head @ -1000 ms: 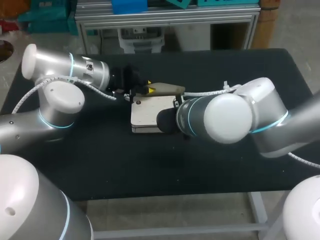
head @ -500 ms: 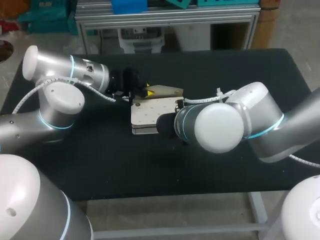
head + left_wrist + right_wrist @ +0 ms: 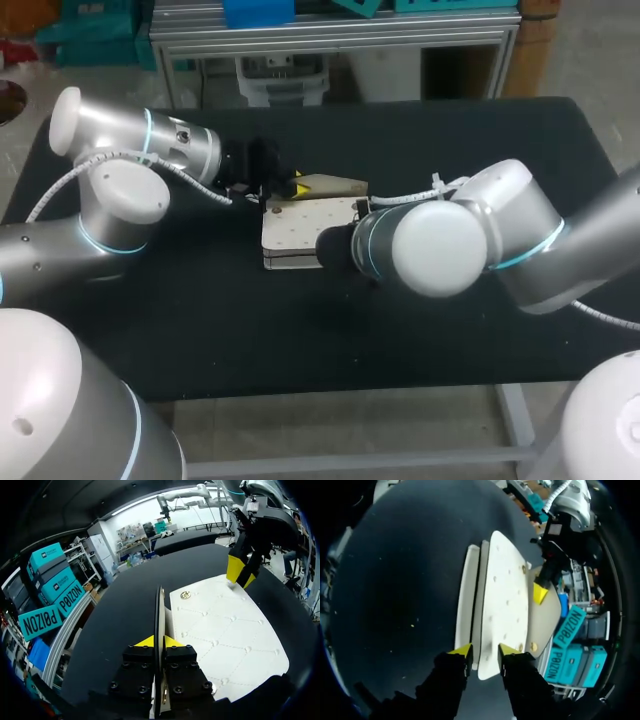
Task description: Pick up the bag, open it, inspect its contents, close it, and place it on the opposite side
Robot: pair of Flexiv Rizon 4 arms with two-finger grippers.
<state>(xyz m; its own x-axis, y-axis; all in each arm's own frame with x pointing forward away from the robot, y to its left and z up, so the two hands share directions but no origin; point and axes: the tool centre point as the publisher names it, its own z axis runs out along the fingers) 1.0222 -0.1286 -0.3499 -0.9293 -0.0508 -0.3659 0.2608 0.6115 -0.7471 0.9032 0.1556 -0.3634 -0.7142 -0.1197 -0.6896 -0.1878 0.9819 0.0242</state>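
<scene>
My left gripper (image 3: 159,641) clamps the flap (image 3: 159,605), now peeled further back | right gripper (image 3: 485,651) seemingly pinches the white bag (image 3: 505,587) | opening underway, inspection next.

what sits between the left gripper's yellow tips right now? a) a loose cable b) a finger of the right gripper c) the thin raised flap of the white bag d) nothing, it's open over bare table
C: in the left wrist view the left gripper has both yellow tips pressed against the thin flap, seen edge-on, rising from the white bag.
</scene>
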